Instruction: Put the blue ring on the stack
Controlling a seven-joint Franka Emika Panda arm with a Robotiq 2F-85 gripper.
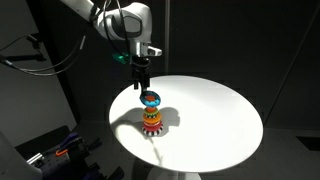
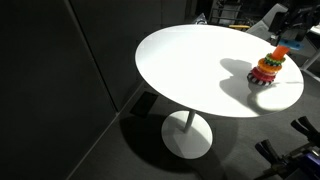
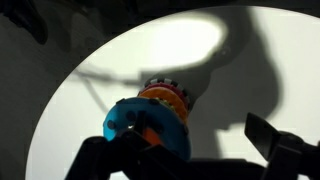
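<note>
The blue ring [image 1: 150, 98] sits atop the stack [image 1: 151, 120], seemingly threaded on its peg though slightly askew, on the white desk [image 1: 220, 110]. The end effector [image 1: 142, 84] hangs just above, fingers spread and empty. It would do best to rise straight up so neither finger snags the ring.

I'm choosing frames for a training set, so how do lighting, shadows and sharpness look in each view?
In both exterior views the room is nearly black and the white table glares; in an exterior view the stack throws a dark shadow on it. In the wrist view the blue ring is blurred, the gripper an unlit silhouette, and a broad shadow crosses the tabletop.
</note>
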